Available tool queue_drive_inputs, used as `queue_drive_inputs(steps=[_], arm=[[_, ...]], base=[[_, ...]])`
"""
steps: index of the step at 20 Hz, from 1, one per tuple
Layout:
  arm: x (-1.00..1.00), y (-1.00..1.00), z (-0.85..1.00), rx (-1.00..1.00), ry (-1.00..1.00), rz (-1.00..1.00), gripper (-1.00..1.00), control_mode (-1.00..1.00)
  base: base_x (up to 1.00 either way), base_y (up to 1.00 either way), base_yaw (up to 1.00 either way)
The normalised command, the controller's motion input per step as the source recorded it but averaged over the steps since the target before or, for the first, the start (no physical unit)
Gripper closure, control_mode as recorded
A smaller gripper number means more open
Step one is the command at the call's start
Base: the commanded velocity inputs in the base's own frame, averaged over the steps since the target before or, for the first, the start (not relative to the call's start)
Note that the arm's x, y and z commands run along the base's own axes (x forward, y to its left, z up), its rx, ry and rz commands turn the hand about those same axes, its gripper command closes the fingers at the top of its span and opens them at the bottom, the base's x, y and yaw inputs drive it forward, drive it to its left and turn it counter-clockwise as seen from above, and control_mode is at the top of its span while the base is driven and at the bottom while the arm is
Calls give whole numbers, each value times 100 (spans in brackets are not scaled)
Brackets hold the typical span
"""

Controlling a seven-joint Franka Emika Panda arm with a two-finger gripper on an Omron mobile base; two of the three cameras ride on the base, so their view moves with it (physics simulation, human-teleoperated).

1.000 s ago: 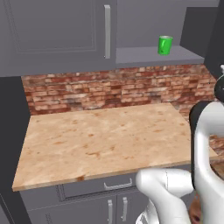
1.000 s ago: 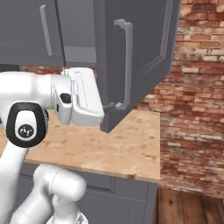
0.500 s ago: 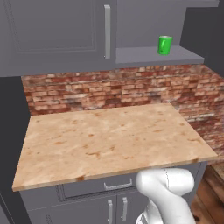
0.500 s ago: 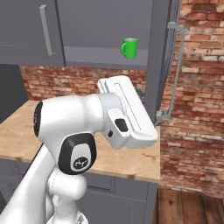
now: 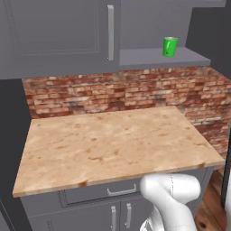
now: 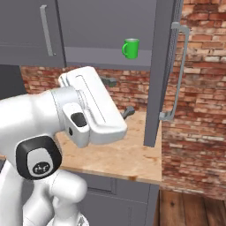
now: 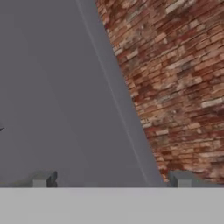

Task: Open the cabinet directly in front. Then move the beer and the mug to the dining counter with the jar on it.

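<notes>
**A:** Right base view first: what is standing out to you?

**B:** The cabinet's [image 6: 110, 26] right door [image 6: 160, 70] is hanging wide open, edge-on to us, with its long handle [image 6: 177, 73] facing the brick wall [image 6: 198, 88]. The left door [image 6: 26, 31] is sitting shut.

**A:** And inside?

**B:** The mug [image 6: 130, 48] is sitting upright on the bottom shelf, towards the right end, handle pointing left. From the left base view the mug [image 5: 169, 46] is showing at the same spot, right of the shut door's handle [image 5: 110, 32].

**A:** Any bottle?

**B:** I am not making one out.

**A:** Where is the arm?

**B:** The arm [image 6: 84, 114] is reaching forward and to the right under the cabinet, above the counter [image 5: 113, 140]. The gripper [image 6: 118, 96] is pointing towards the open door.

**A:** How are the jaws standing?

**B:** Spread as wide as they go, with nothing between them. In the hand view the two fingertips [image 7: 43, 179] are sitting far apart at the bottom, looking at a flat grey panel [image 7: 57, 96] with brick to its right.

**A:** Is the gripper touching the door?

**B:** I cannot tell; it is close beside it.

**A:** And the counter?

**B:** Drawers [image 5: 99, 194] are showing beneath its front edge.
</notes>
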Motion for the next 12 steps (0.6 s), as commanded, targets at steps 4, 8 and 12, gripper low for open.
queue_drive_inputs(steps=[4,8,12], arm=[[-82,76,59,-16,-15,3,-100,-100],[-7,100,13,-4,24,48,-100,-100],[33,100,-12,5,25,47,-100,-100]], base=[[0,0,0],[0,0,0],[0,0,0]])
